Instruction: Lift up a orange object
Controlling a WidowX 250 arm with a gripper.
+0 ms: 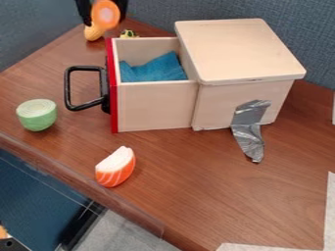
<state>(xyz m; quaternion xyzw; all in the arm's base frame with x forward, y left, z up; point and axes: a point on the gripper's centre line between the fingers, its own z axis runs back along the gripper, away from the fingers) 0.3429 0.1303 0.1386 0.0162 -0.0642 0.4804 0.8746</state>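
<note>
At the top left, the black gripper [103,12] is shut on an orange object [111,20], a rounded piece with a pale centre. One dark finger stands on each side of it. The piece is held up near the back left edge of the table, left of the wooden box's open drawer. Its lower end overlaps a yellow object [93,33] in the view, and I cannot tell whether the two touch.
A wooden box [239,49] has its drawer open, with a blue cloth [154,69] inside and a black handle [68,88]. A green piece [36,115] and an orange-and-white wedge [116,167] lie nearer the front edge. Grey tape [249,130] hangs from the box.
</note>
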